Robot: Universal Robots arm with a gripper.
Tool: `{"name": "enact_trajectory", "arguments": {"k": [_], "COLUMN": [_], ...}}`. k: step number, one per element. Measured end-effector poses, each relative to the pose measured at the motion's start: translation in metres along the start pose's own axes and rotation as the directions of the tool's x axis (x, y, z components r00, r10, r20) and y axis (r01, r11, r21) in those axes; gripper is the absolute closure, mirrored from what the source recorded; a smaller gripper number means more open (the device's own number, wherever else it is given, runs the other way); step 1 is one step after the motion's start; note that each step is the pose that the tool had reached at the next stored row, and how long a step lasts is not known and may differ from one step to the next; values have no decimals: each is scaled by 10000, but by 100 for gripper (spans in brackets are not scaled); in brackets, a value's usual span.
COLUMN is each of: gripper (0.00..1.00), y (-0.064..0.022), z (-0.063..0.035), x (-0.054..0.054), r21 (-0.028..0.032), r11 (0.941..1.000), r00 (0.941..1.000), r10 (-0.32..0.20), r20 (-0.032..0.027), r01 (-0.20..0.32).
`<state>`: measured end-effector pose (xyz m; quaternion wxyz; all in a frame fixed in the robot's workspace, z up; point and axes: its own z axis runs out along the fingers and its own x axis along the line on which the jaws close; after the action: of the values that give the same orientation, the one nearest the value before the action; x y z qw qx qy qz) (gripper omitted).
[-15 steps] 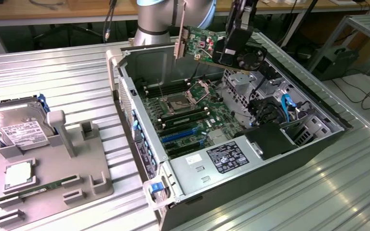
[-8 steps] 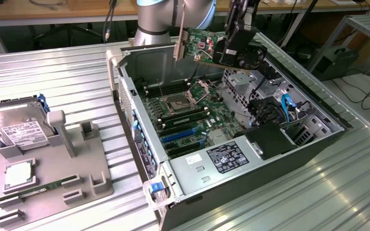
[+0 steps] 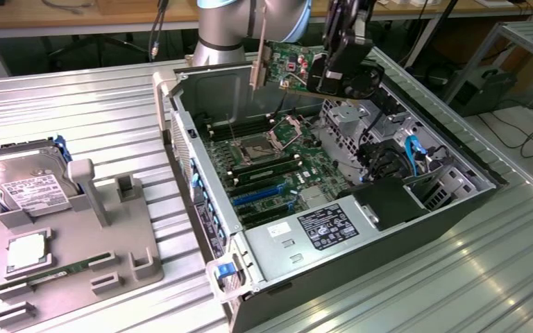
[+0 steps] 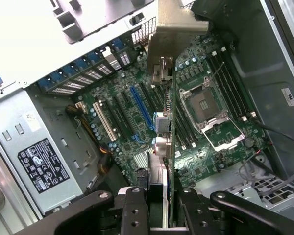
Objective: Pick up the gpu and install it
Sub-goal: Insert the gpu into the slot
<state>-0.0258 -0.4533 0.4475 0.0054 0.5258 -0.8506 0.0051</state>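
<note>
My gripper (image 3: pixel 316 75) is shut on the gpu (image 3: pixel 290 64) and holds it in the air above the far end of the open computer case (image 3: pixel 452 201). The card stands on edge, green circuit side toward the exterior camera, with its silver bracket (image 3: pixel 258 59) at the exterior view's left. In the wrist view the gpu (image 4: pixel 169 142) runs edge-on between my fingers (image 4: pixel 134 208), bracket (image 4: pixel 179 22) at the far end. Below it lies the motherboard (image 4: pixel 220 142), with its blue slot (image 4: pixel 142 110) a little to one side of the card's edge.
Inside the case are the CPU socket (image 3: pixel 252 149), the labelled power supply (image 3: pixel 327 227) and blue cables (image 3: pixel 415 156). At the exterior view's left, a grey fixture (image 3: pixel 123 250) holds a hard drive (image 3: pixel 30 184), a RAM stick (image 3: pixel 63 267) and a CPU (image 3: pixel 26 253). The arm's base (image 3: pixel 220 31) stands behind the case.
</note>
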Motion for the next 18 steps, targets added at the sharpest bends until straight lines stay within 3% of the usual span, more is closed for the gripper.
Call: {"name": "enact_trajectory", "arguments": {"k": [9,18], "gripper": [72,72], "y": [0,0], "z": [8,42], "x": [1,1], "r21": [18,23], "r11": [9986,9979], "r00": [9986,9979], "r10": [-534,-649], "r20": [5,7], "r01": [534,649]}}
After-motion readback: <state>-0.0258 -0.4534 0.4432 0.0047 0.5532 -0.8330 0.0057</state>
